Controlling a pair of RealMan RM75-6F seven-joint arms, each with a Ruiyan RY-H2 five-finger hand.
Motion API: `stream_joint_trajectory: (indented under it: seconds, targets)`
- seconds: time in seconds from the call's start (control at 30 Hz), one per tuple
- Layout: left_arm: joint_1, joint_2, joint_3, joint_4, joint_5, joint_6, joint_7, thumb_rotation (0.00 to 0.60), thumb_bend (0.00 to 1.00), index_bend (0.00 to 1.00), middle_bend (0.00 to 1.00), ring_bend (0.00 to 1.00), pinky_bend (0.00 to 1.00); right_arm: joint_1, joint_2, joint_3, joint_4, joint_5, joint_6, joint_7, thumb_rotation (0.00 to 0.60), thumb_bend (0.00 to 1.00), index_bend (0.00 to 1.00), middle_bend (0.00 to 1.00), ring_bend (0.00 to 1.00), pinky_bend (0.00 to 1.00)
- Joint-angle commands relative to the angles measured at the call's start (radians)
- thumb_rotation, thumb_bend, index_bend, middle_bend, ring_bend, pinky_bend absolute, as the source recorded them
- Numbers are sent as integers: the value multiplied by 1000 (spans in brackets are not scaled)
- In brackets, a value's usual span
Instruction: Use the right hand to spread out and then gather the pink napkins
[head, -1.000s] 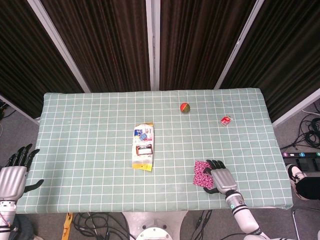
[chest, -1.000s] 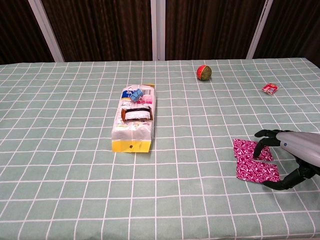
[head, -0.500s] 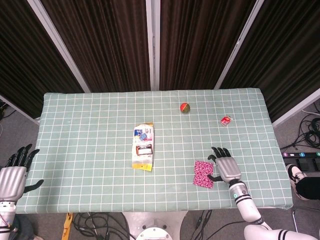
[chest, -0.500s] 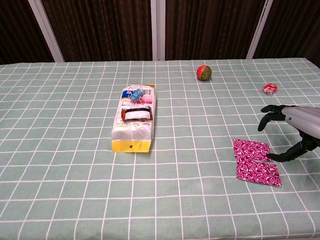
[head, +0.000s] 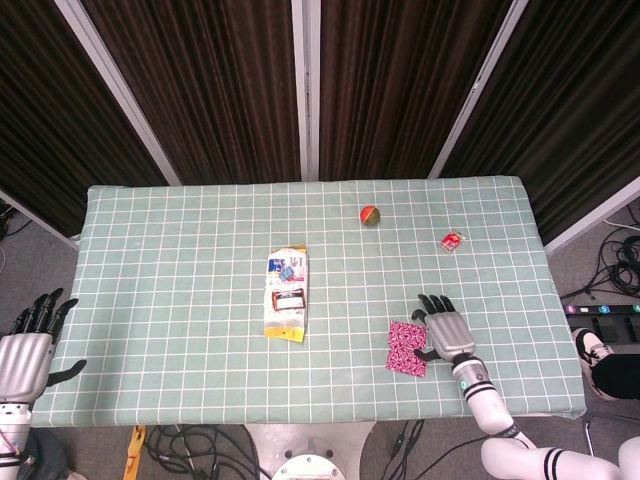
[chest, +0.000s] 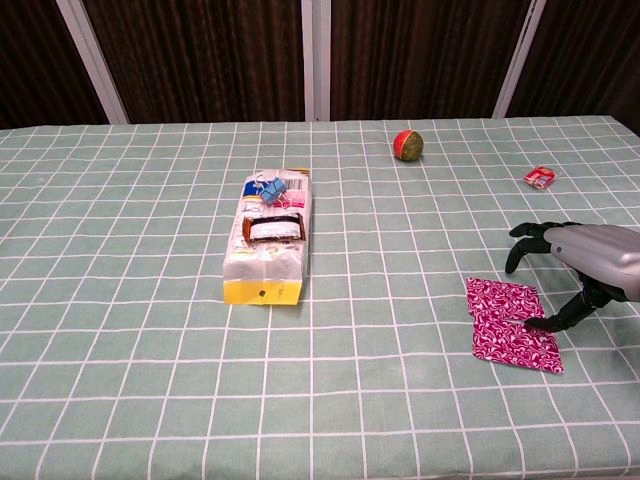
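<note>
Pink napkins (chest: 510, 325) near desk (chest: 150, 330) front-right corner, just left of right hand (chest: 585, 265); fingers spread, thumb tip on napkins, grasping nothing.

Checked table (head: 150, 260): napkins (head: 406, 348), packet (head: 285, 293), ball (head: 370, 214), red wrapper (head: 452, 240).

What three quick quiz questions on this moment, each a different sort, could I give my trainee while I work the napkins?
1. True or false: the right hand holds a pink napkin off the table.
2. The ball is: A) beside the yellow-ended package; B) at the far side of the table; C) on the napkins.
3. Fill in: the pink napkins show as ___ overlapping pieces.

Key: 1 false, both lie flat, with only the thumb tip at their edge. 2 B. 3 two.
</note>
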Motion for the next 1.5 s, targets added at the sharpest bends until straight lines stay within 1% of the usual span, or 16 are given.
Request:
stream_joint_trajectory:
  seconds: [0.03,0.63,1.03,1.17,1.27,1.37,1.5]
  targets:
    - [1,0,0,0,-1,0,-2,600,15,188,143,72,170,-1,-2,-2,0,-3,0,2,488,118,281,33,0,0]
    - [5,1,1,0,0,4,-5,600,15,188,143,72,170,3,-10,6,31,-2,-9,9,488,118,279,33,0,0]
    - [6,1,0,-2,-2,3,-3,600,15,188,143,72,170,3,-16,-4,34,-17,-11,7,499,118,279,33,0,0]
    - [6,1,-1,-1,-3,3,-5,600,15,187,143,73,170,0,-20,-4,37,-14,-9,6,519,117,288,33,0,0]
    - [7,1,0,0,-2,3,-6,600,15,188,143,72,170,-1,-23,-1,41,-10,-8,6,535,117,315,33,0,0]
    - [8,0,0,1,-3,4,-8,600,15,188,143,72,170,-2,-26,1,42,-9,-4,7,568,117,351,34,0,0]
    - [8,-2,0,4,-4,3,-9,600,15,187,143,72,170,-5,-29,6,43,-8,4,9,589,117,378,43,0,0]
